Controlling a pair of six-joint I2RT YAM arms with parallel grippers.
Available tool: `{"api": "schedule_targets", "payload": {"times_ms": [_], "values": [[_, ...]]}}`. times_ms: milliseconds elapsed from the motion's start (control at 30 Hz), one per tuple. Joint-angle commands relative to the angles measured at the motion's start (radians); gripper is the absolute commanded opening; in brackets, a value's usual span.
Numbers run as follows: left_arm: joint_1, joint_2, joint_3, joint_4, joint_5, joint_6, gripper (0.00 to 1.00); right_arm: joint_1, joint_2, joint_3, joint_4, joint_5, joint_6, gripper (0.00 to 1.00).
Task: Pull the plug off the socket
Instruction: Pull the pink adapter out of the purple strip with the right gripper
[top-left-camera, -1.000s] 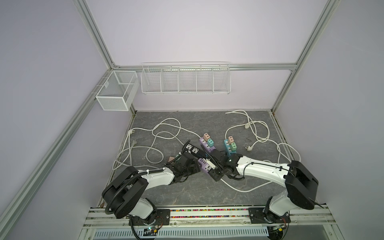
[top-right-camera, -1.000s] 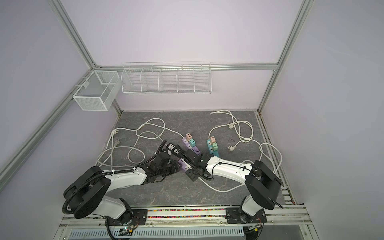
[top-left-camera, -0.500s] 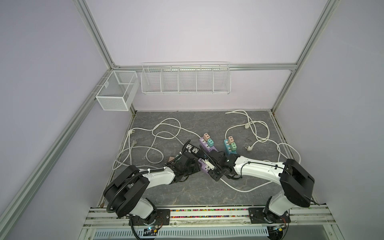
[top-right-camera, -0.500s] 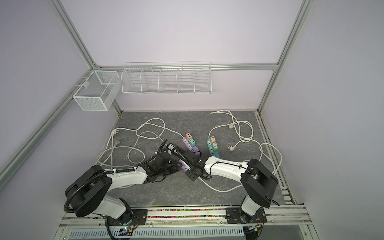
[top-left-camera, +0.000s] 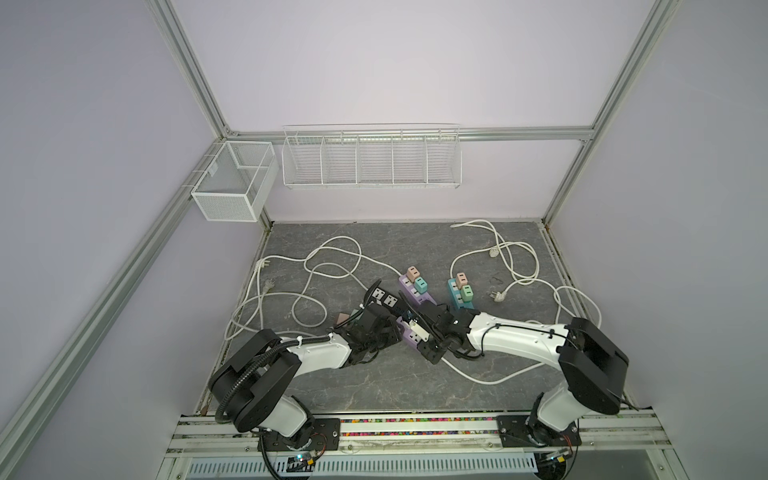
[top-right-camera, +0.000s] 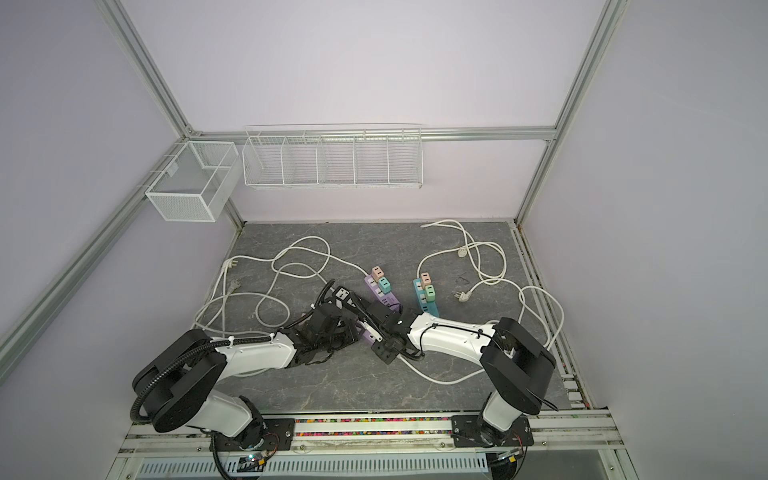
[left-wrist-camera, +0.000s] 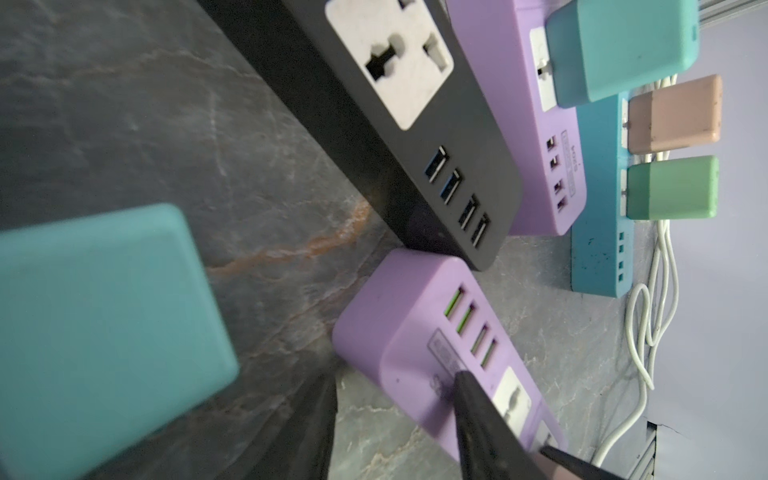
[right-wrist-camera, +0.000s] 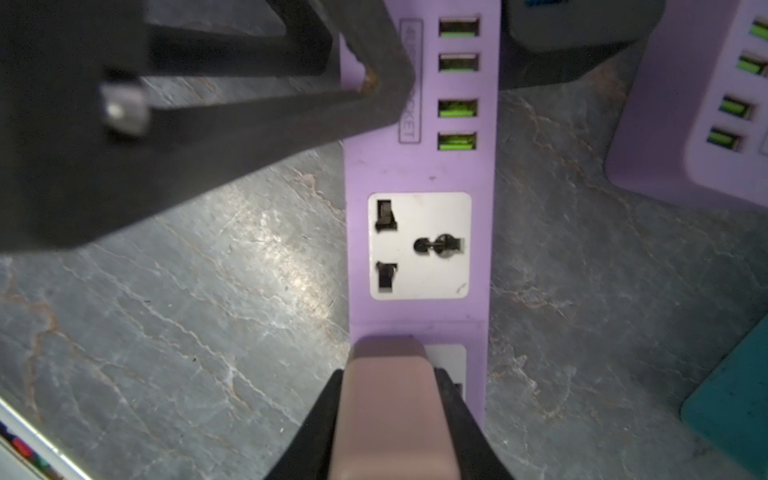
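A purple socket strip (right-wrist-camera: 419, 174) lies on the grey table, between both arms in both top views (top-left-camera: 409, 338) (top-right-camera: 365, 334). A pink plug (right-wrist-camera: 386, 407) sits in its socket, beside an empty white socket (right-wrist-camera: 419, 245). My right gripper (right-wrist-camera: 390, 374) is shut on the pink plug, one finger on each side. My left gripper (left-wrist-camera: 395, 380) stands open at the strip's USB end (left-wrist-camera: 407, 316). One of its fingers (left-wrist-camera: 469, 399) rests on the strip's top face and the other is over the table.
A black strip (left-wrist-camera: 395, 124) touches the purple strip's end. Behind it lie a second purple strip (left-wrist-camera: 540, 166) and a blue strip (left-wrist-camera: 598, 208), both carrying plugs. A loose teal plug (left-wrist-camera: 104, 311) lies close by. White cables (top-left-camera: 316, 270) loop over the table. Wire baskets (top-left-camera: 370, 162) hang on the back wall.
My right gripper has shifted a little left onto the strip and closed on the pink plug. The left gripper's jaws have narrowed a little at the strip's end.
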Motion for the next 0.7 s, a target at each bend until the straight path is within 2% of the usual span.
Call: {"api": "schedule_targets", "payload": {"times_ms": [0, 367, 533, 667], "values": [[-0.003, 0.029, -0.023, -0.109, -0.019, -0.007, 0.45, -0.004, -0.017, -0.024, 0.016, -0.038, -0.021, 0.34], [-0.003, 0.035, -0.033, -0.155, 0.0, -0.007, 0.41, -0.04, -0.042, -0.014, 0.023, -0.098, -0.033, 0.25], [-0.003, 0.033, -0.036, -0.192, -0.022, -0.011, 0.4, -0.027, -0.03, -0.009, 0.008, -0.085, -0.025, 0.21], [-0.003, 0.036, -0.038, -0.2, -0.022, -0.01, 0.4, -0.013, -0.031, -0.005, -0.004, -0.026, -0.03, 0.19]]}}
